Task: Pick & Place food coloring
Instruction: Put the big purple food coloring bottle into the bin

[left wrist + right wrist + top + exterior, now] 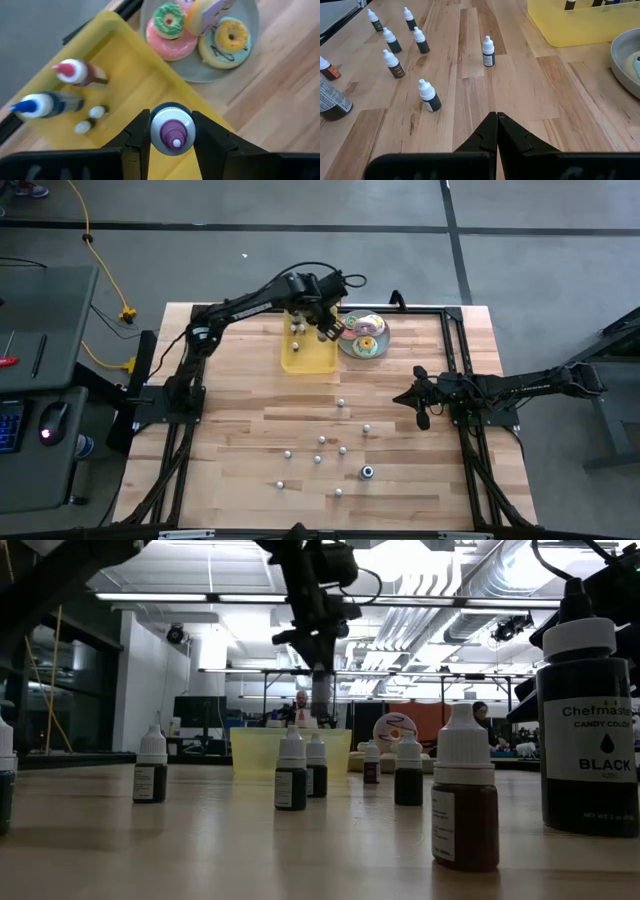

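**Operator:** My left claw (172, 137) is closed on a small food coloring bottle (172, 131), a round white shoulder with a purple cone tip, pinched between two flat dark fingers (136, 142). It hangs over the yellow tray (308, 358), at the edge nearest the plate (345, 346).

**Observer:** What is already in that tray?

**Operator:** Smooth, glossy yellow plastic, rectangular with a raised rim. Inside I see a bottle with a red tip (75, 72) and one with a blue tip (42, 105), plus two small pale pieces beside them that I cannot make out.

**Observer:** And the plate?

**Operator:** Round, grey, matte, just beside the tray. It carries frosted ring doughnuts: a green one (169, 19) stacked on a pink one (172, 45), and a pale blue one with yellow icing (227, 42).

**Observer:** Where are the other bottles?

**Operator:** Scattered upright on the pale butcher-block wooden surface (240, 440), well apart from the tray, toward the near edge. They are squat cylinders with white tapered dropper caps (429, 95) and dark contents. In the low view a bigger bottle (585, 720) has a label reading BLACK.

**Observer:** Your right arm?

**Operator:** It waits on the right side of the surface, its claw (496, 132) pressed shut, fingertips meeting in a point above bare wood.
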